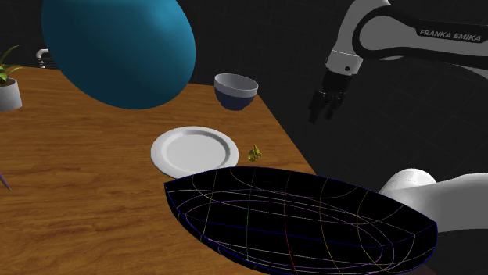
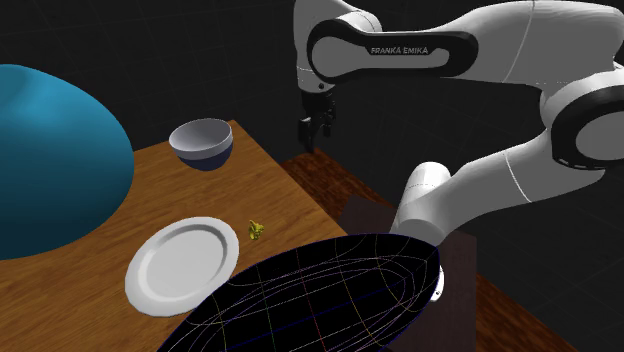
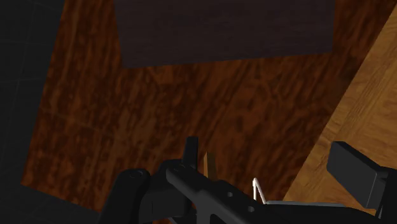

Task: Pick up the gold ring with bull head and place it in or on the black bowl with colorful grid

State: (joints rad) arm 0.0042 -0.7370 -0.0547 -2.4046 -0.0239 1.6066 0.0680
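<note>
1. Black fingers [image 3: 354, 173] sit closest in the wrist view, spread wide with nothing between them. Beneath them lies a dark reddish wooden floor [image 3: 159, 108].
2. The gripper [image 1: 319, 116] hangs in the air, pointing down, just off the long edge of the wooden table [image 1: 78, 195], and touches nothing.
3. On the table near that edge lies the gold ring [image 1: 255, 152]. It is small, well apart from the gripper, and lower than it.
4. Just beside the ring, on the side away from the edge, rests a white plate [image 1: 194, 150] with nothing on it.
5. The black bowl [image 1: 297, 226], crossed by thin coloured grid lines, is large and takes up the shoulder view's foreground. It sits near the ring and plate, and part of it reaches past the table's edge.
6. Farther along the same edge stands a grey bowl [image 1: 235, 90] with a dark blue outside.
7. A big teal rounded shape [image 1: 117, 51] rises behind the plate, and a potted plant [image 1: 8, 86] stands at the shoulder view's left.
</note>
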